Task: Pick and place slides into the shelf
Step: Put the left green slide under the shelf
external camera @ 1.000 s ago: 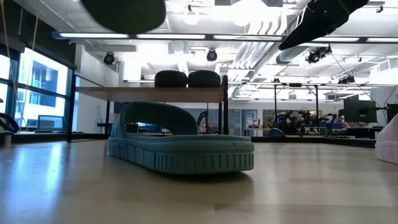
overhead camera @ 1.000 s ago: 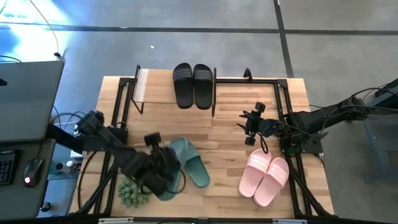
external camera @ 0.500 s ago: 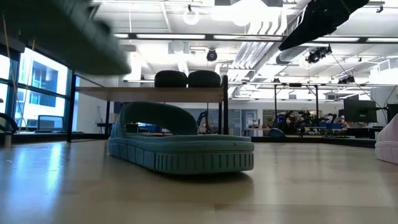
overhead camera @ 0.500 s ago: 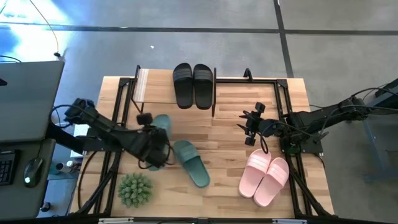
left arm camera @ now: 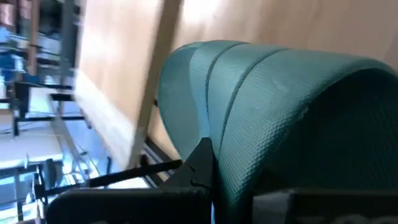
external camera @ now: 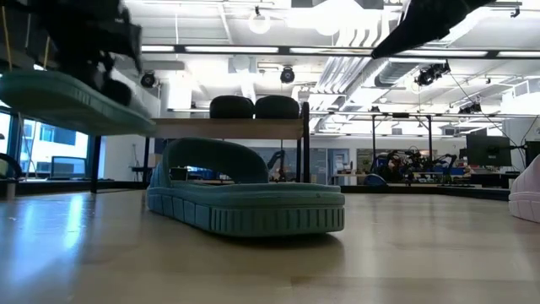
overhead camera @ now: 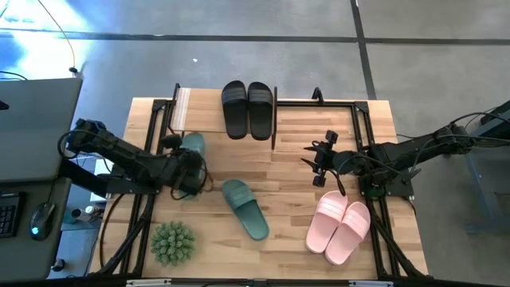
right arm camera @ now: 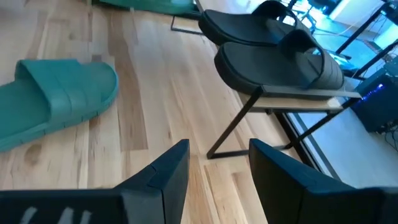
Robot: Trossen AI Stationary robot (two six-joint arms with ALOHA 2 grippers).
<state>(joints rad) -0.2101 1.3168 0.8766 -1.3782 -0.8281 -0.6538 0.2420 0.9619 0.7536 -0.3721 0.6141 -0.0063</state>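
Note:
My left gripper (overhead camera: 187, 165) is shut on one dark green slide (overhead camera: 191, 147), held in the air just near of the shelf's left half; in the low view the slide (external camera: 76, 101) hangs sole down. Its mate (overhead camera: 245, 209) lies sole down on the table's middle. The black pair (overhead camera: 247, 110) stands on the shelf's light top board (overhead camera: 203, 119). The pink pair (overhead camera: 341, 227) lies at the near right. My right gripper (overhead camera: 319, 163) is open and empty, right of the shelf. My left gripper holds the green slide at its wide strap (left arm camera: 249, 106); one dark finger (left arm camera: 199, 167) lies against the strap's edge, and the slide hides the other. The fingers come from the table's left, slanting down. The slide is lifted clear, about level, sole down.
A spiky green plant ball (overhead camera: 173, 243) sits at the near left. The shelf's black frame legs (right arm camera: 233, 127) stand on the far part of the table. Bare tabletop lies between the lying green slide and the shelf. A grey case (overhead camera: 32, 127) stands left of the table.
My left gripper has carried the green slide from above the plant ball toward the table's far edge and a little left, up to the shelf's front. The slide has turned about on the way and stays clear of the table.

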